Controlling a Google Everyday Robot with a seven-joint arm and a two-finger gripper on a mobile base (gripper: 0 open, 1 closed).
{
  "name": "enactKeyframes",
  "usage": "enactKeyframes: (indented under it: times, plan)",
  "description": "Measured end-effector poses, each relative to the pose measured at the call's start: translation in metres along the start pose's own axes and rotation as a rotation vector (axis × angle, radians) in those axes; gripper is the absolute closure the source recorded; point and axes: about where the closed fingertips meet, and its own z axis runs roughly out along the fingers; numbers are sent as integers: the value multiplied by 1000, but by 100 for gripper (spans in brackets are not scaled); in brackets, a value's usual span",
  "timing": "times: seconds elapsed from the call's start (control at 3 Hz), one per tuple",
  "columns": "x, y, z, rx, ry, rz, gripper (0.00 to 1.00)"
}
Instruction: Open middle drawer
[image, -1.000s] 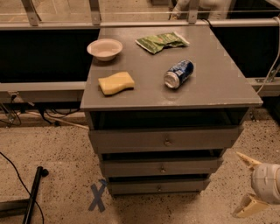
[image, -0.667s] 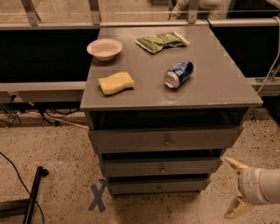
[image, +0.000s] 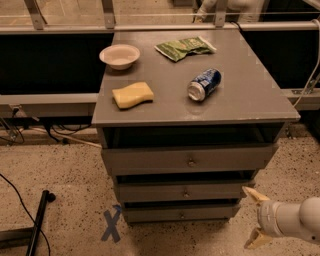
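The grey cabinet has three stacked drawers. The middle drawer has a medium-height grey front with a small round knob at its centre, and its front sits about in line with the other two. My gripper is at the lower right, just right of the cabinet's lower corner, level with the middle and bottom drawers. Its two tan fingers are spread apart and hold nothing. It is well to the right of the knob and touches nothing.
On the cabinet top lie a white bowl, a yellow sponge, a blue can on its side and a green bag. The top drawer and bottom drawer flank the middle one. A blue tape X and a black pole are on the floor at the left.
My gripper has moved left, closer to the cabinet's lower right corner. The drawers and the things on top have not moved.
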Motion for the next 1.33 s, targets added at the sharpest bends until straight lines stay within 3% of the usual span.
enactKeyframes:
  times: [0.33,0.67,1.33]
  plan:
    - [4,6,10,-5,-13,7,0]
    - [4,6,21,-21,-2,-27,0]
    - [17,-12,77,-20,27,-187,0]
